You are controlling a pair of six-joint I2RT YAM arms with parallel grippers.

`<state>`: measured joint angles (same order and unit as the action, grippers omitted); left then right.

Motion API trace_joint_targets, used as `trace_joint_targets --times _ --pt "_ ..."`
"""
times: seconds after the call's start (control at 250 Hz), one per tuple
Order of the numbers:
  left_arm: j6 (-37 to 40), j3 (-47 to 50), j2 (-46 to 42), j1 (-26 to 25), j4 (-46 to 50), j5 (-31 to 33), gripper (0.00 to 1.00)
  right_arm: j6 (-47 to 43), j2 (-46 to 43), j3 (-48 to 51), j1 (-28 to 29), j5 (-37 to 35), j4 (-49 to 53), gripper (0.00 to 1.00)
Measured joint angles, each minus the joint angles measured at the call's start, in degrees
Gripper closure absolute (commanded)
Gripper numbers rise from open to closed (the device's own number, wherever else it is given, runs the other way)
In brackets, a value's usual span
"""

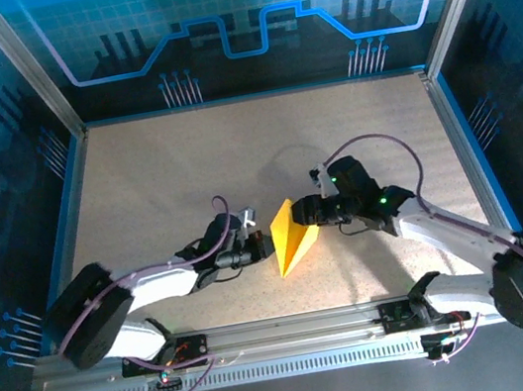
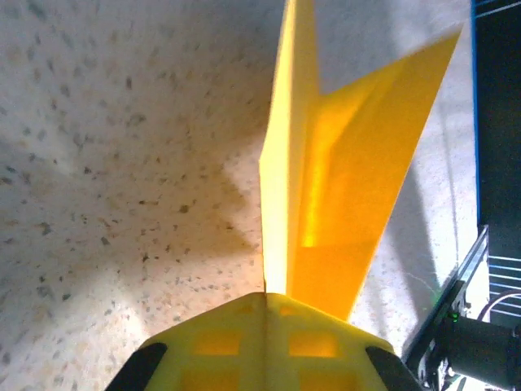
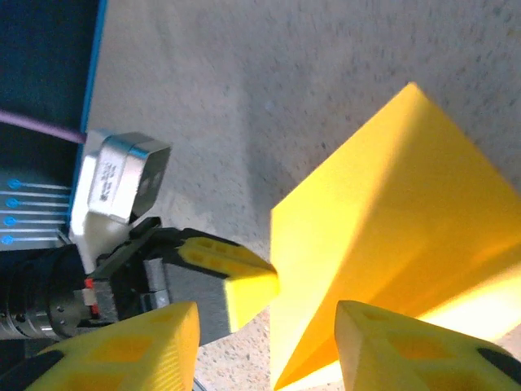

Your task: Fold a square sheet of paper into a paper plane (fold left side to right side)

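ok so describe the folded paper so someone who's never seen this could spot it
Start at the speckled beige table, near its front middle where the two arms meet. Between the left gripper and the right gripper stands the folded paper, a pointed wedge. It is thin, creased and bright yellow-orange, unlike the bulky black-and-white arms beside it.

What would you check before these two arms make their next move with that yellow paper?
1. Hold: left gripper shut on the paper: ok.
2. Ready to take over: right gripper has its jaws apart and clear of the paper: ok.
3. Layers pressed flat together: not ok, the paper splays into a V.
4. Edges lined up evenly: cannot tell.
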<state>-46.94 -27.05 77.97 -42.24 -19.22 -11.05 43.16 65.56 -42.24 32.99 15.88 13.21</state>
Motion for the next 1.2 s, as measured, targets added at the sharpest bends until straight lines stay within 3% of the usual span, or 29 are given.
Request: trace_joint_targets --times 0.164,0.316,0.448,0.635,0.947,1.203 --pt "6.8 -3.7 -13.0 0.0 11.9 5.1 1.00 -1.0 -6.6 -0.1 -2.8 -1.1 4.7 0.50" --pt "14.1 -8.3 -17.6 -0.1 20.4 8.4 1.00 -1.0 -7.9 1.4 -4.2 -0.9 5.5 0.50" --pt "20.5 -10.6 -15.9 -2.1 26.4 10.7 1.00 -1.0 -7.3 2.8 -4.2 -0.6 5.6 0.49" --pt "27.3 -14.6 -9.1 -9.3 31.7 17.4 1.00 0.4 -6.9 3.8 -5.4 0.9 4.5 0.45" --pt "31.1 -18.3 -6.4 -14.6 36.2 31.9 1.00 2.6 -6.9 3.8 -8.4 3.1 3.9 0.41" --pt "32.5 -18.7 -5.9 -20.1 37.0 41.4 1.00 6.3 -6.9 5.1 -9.9 6.1 1.9 0.26"
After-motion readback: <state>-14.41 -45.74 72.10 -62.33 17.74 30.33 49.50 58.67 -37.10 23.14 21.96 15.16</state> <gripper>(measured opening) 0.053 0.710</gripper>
